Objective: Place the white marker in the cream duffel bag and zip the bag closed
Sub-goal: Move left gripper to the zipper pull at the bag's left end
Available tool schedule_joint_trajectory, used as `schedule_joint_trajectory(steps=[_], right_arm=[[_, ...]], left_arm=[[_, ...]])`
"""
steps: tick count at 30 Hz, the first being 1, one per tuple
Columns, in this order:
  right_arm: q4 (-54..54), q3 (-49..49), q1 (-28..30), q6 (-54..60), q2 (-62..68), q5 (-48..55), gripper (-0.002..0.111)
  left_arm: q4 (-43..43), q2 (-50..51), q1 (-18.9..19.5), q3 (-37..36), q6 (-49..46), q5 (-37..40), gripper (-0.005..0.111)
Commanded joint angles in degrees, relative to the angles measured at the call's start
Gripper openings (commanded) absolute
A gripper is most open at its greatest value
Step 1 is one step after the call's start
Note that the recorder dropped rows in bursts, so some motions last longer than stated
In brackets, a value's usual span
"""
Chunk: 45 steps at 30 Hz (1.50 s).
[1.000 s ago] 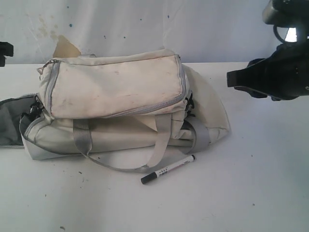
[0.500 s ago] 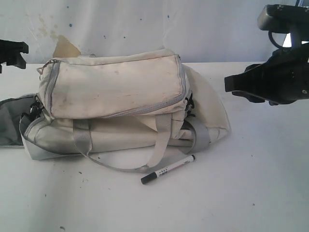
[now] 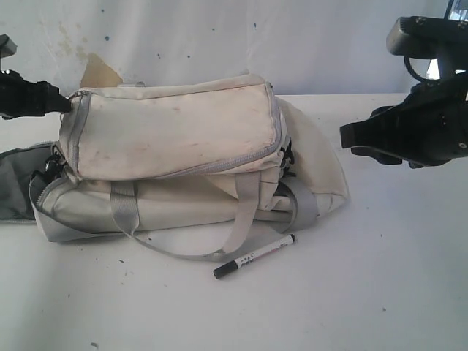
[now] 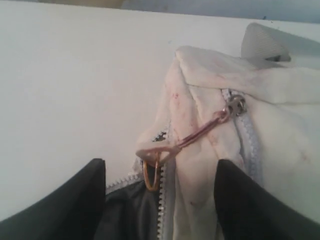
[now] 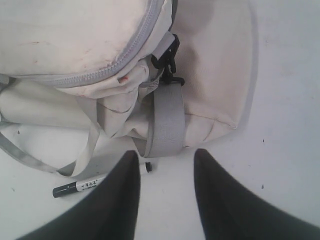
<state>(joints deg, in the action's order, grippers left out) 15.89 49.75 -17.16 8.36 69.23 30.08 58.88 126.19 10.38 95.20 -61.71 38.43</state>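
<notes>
Jaws on both arms stand parted and empty. The left gripper (image 4: 160, 167) hovers at the left end of the cream duffel bag (image 3: 175, 131), its fingers on either side of a pinkish zipper pull (image 4: 182, 142) without touching it. Below the pull the zipper gapes and shows dark grey lining (image 4: 125, 210). The right gripper (image 5: 166, 152) hangs above the bag's right end, over a grey webbing strap (image 5: 169, 120). The white marker (image 3: 254, 256) lies on the white table (image 3: 365, 292) just in front of the bag, near its loose carry handle (image 3: 241, 212) and well apart from both grippers. By this, no step of the task looks done: the marker has yet to be picked up and dropped into the bag, and the zipper then drawn closed.
</notes>
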Motion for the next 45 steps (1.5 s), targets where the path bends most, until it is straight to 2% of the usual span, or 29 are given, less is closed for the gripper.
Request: schedule_joint_trajectory(steps=[1,5,10,18,24,33,41,43,45], right_arm=[[0.02,0.43,-0.10,0.63,0.06,0.15,0.034],[0.02,0.19,-0.10,0.63,0.06,0.38,0.034],[0.02,-0.02,-0.10,0.63,0.06,1.03,0.034],[0.12,-0.02,-0.10,0.63,0.06,0.73,0.034],[0.12,-0.02,-0.10,0.63,0.06,-0.05,0.034],[0.12,-0.02,-0.10,0.63,0.06,-0.16,0.034],[0.12,-0.02,-0.10,0.63,0.06,-0.16,0.034],[0.12,-0.02,-0.10,0.63,0.06,-0.16,0.034],[0.01,-0.02,-0.10,0.63,0.06,-0.04,0.034]], left_arm=[[0.59,0.17,0.30,0.31,-8.55,-1.31,0.067],[0.59,0.17,0.30,0.31,-17.47,-2.25,0.067],[0.38,0.17,0.41,0.31,-22.82,-3.53,0.061],[-0.27,0.50,0.27,0.31,-33.90,-5.42,0.060],[-0.16,2.59,-0.56,0.31,-34.77,-4.59,0.060],[11.36,3.51,-2.05,0.31,-49.49,-5.14,0.060],[12.64,4.15,-3.08,0.31,-54.23,-7.21,0.060],[13.52,4.28,-3.52,0.31,-55.62,-7.21,0.058],[13.88,4.28,-3.68,0.31,-57.06,-7.71,0.049]])
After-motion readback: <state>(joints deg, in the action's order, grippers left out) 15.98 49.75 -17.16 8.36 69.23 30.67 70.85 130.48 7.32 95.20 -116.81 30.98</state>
